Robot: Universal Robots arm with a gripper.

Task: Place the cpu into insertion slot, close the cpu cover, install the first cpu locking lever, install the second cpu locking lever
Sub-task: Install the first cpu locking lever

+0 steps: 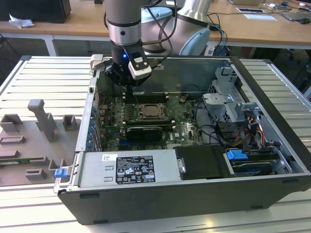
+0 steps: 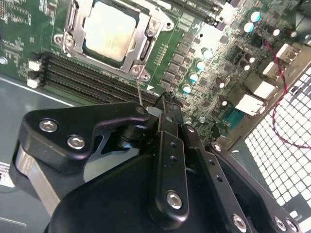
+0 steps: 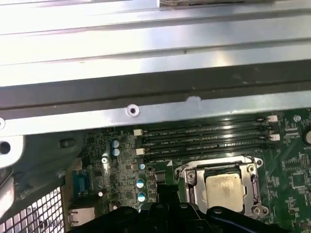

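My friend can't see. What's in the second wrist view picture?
A pale square chip sits on a green board, with a silvery metal frame around it. The black gripper hangs nearby, beside long dark memory slots.

Printed black label point(image 1: 134, 169) on the grey power supply box point(image 1: 164, 167), nothing legible

Robotics lab: slatted metal bench point(image 1: 39, 65), wooden desks point(image 1: 73, 26) behind.
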